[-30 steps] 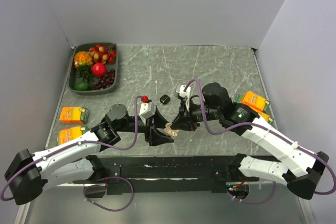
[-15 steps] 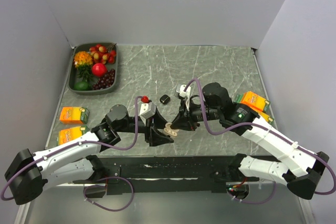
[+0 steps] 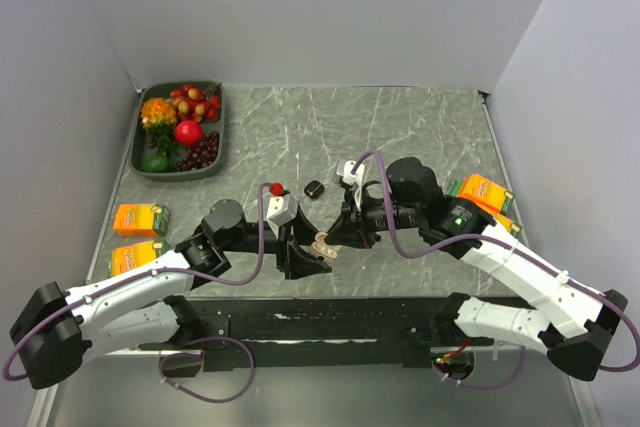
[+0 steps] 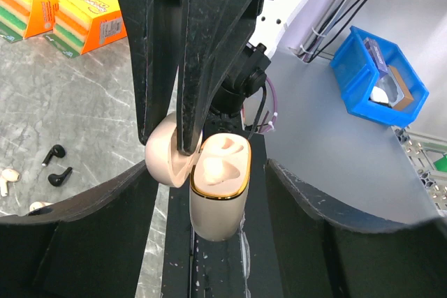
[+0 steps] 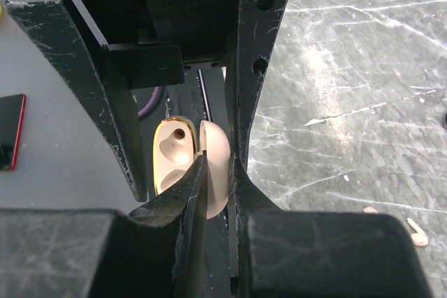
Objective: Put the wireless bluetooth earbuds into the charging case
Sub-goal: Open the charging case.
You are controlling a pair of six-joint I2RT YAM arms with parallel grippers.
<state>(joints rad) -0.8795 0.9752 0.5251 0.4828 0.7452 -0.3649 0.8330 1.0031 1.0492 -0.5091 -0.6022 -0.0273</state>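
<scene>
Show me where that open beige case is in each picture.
Top external: the beige case sits low centre.
Left wrist: dead centre, upright, lid hinged open leftward.
Right wrist: lower centre, lid to its right.
Shared landmark: the grey marbled tabletop.

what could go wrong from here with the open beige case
1. The right fingers pinch only the lid of the beige case while the left fingers stand clear of its body, so it may swing or slip out.
2. The black earbuds lie near the pale earbuds; the wrong pair might get picked.
</scene>
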